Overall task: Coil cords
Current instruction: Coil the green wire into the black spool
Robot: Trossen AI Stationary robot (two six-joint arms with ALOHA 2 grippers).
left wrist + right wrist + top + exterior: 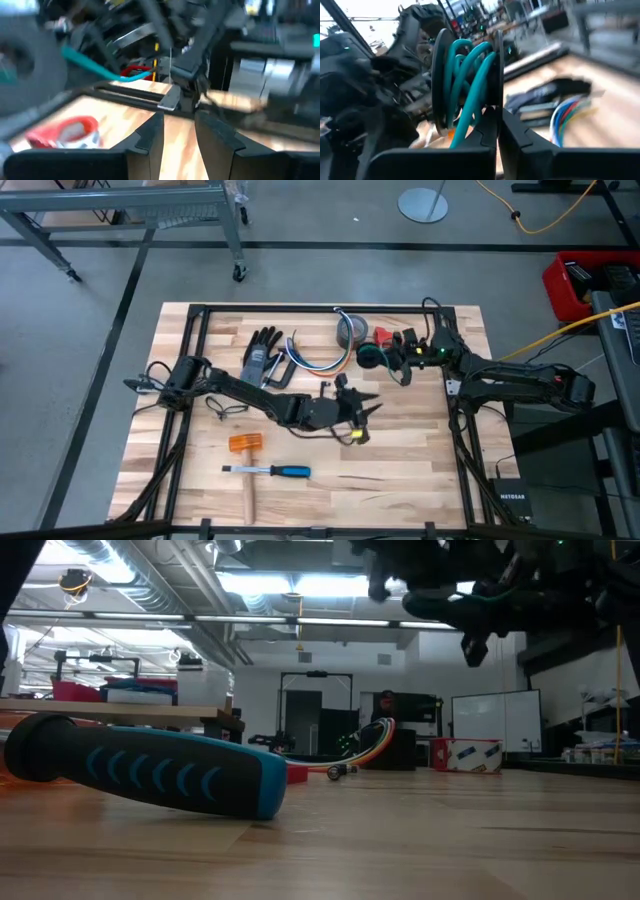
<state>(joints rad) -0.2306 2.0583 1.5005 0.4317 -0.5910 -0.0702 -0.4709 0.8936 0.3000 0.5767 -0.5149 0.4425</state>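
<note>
A black spool of teal cord hangs in the air at the table's far right, and my right gripper [499, 112] is shut on it; the same spool [372, 358] shows in the high view. A bundle of blue, orange and white cords [318, 362] lies curved on the wood beside a black glove [262, 355]. My left gripper [368, 412] hovers open near the table's middle, nothing between its fingers [150, 132], pointing toward the right arm. A teal strand [95, 65] shows ahead of it. My right gripper pinches the spool at its rim between its two shut fingers. The fingers come level from the table's right side. The spool stands on edge beyond the fingertips, lifted clear of the table.
A grey tape roll [350, 330] and a small red tape ring [382, 335] lie at the far edge. An orange-headed hammer [245, 445] and a blue-handled tool [272, 471] lie near the front left. A black frame [300, 308] rims the table.
</note>
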